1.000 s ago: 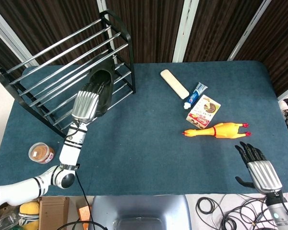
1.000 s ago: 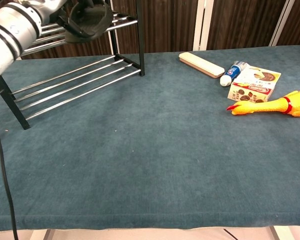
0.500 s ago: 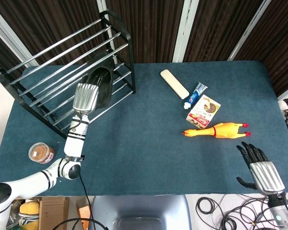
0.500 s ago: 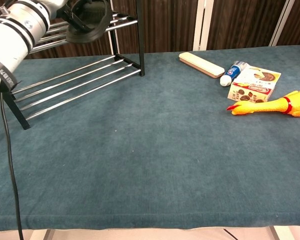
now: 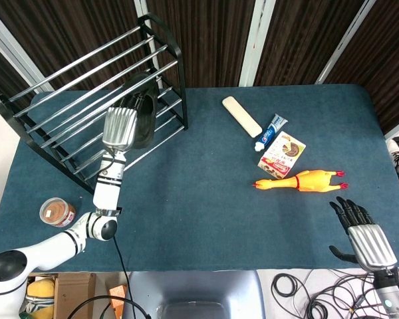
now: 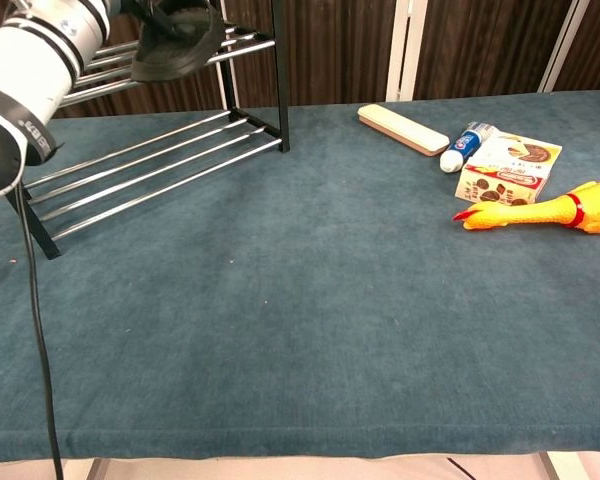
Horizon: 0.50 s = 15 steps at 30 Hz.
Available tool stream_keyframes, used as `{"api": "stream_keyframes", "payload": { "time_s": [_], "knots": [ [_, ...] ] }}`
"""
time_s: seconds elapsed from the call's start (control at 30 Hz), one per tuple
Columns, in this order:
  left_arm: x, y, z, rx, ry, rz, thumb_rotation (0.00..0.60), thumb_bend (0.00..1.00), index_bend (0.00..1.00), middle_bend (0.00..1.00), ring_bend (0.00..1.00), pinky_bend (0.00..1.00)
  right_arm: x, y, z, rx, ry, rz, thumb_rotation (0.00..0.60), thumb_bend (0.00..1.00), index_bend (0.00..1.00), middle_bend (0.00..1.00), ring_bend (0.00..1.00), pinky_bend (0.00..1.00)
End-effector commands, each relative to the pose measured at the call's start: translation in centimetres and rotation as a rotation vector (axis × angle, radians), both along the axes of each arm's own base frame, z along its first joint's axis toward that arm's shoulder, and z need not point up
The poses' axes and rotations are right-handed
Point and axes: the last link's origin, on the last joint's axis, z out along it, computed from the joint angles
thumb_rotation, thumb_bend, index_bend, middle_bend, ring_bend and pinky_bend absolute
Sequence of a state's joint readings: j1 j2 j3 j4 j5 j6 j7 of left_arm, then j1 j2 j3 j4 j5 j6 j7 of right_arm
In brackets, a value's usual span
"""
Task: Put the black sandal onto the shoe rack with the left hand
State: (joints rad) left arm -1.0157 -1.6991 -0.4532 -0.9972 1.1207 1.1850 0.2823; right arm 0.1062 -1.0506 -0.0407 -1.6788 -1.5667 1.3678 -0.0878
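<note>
At the far left of the bench: black metal-barred shoe rack [image 5: 86, 100], standing on the blue-covered bench [image 5: 199, 212]; taken as the landmark below.
Black sandal: a dark rubber sandal [image 5: 141, 116] at the rack's right end, just inside the tall end frame; in the chest view the black sandal [image 6: 175, 45] sits at the level of the upper bars, its sole tilted, and whether it already rests on them cannot be told.
Left hand: silver-backed left hand [image 5: 119, 128] reaches over the rack's front bars and grips the sandal's near edge; the black fingers show beyond the hand's back, but their exact hold cannot be told.
Right hand: black-fingered right hand [image 5: 360, 232] well apart from the rack, at the bench's near right edge, fingers spread, holding nothing.
Round tin: small brown-topped can [image 5: 56, 212] near the rack's front left foot.
Right of the rack, well apart: cream flat bar [image 5: 242, 116], blue-and-white tube [image 5: 270, 132], red-and-white snack box [image 5: 282, 155], yellow rubber chicken [image 5: 300, 181], grouped closely together.
</note>
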Motion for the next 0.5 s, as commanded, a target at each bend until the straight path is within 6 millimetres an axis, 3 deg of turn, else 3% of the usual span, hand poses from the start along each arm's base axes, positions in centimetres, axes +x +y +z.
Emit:
{"api": "stream_keyframes", "payload": {
  "time_s": [0.03,0.3,0.5],
  "knots": [
    [0.4,-1.1,1.0,-0.004,-0.032,-0.045,0.6,0.27,0.18,0.32,0.26,0.31,0.0,-0.1,-0.1,0.006,0.003,-0.002,0.6,0.13,0.0,0.0,0.0,0.13],
    [-2.0,-5.9,1.4,-0.131,0.069,-0.003,0.6,0.28,0.16,0.35,0.28,0.32,0.1,0.1,-0.1,0.003,0.002,0.002,0.6,0.13,0.0,0.0,0.0,0.13],
    [-3.5,-8.7,1.6,-0.135,0.212,0.014,0.6,0.42,0.15,0.41,0.32,0.35,0.1,0.0,-0.3,0.012,0.008,0.004,0.6,0.13,0.0,0.0,0.0,0.13]
  ]
}}
